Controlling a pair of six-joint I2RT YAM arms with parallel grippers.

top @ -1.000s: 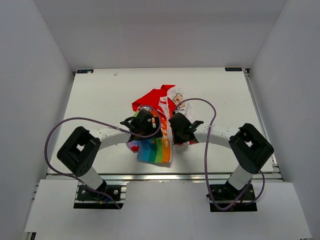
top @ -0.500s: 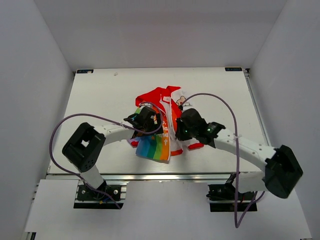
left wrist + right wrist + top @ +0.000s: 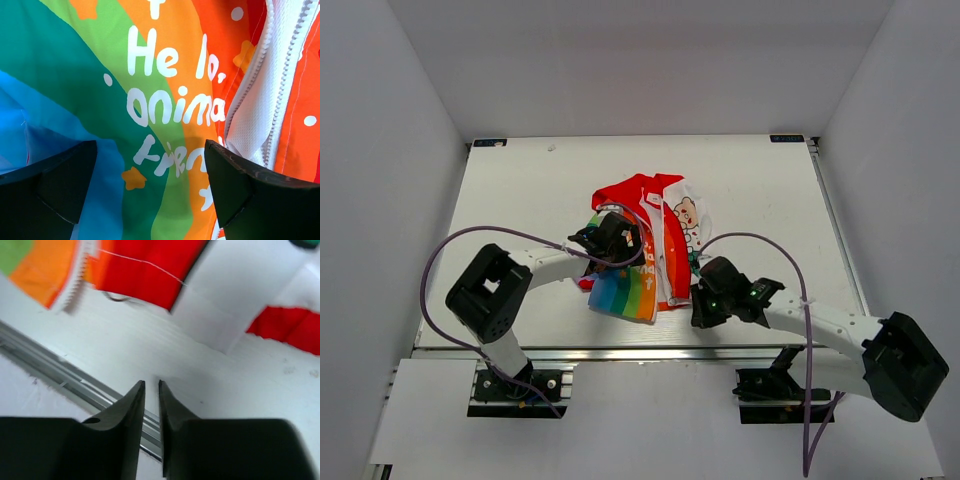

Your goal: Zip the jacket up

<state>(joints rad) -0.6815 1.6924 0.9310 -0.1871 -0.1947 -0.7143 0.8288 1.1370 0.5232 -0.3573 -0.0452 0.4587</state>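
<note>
Jacket (image 3: 145,270) blurred in right wrist view — lettering (image 3: 197,110) cropped at left wrist view's edges

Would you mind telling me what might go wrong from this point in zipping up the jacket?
1. The right arm's fingers are nearly together on nothing, over bare table beside the jacket, so a pull now would likely leave the zipper unmoved.
2. The left arm's fingers stand wide open over the rainbow hem, gripping nothing; the jacket may slide or bunch once the zipper is tugged.
</note>
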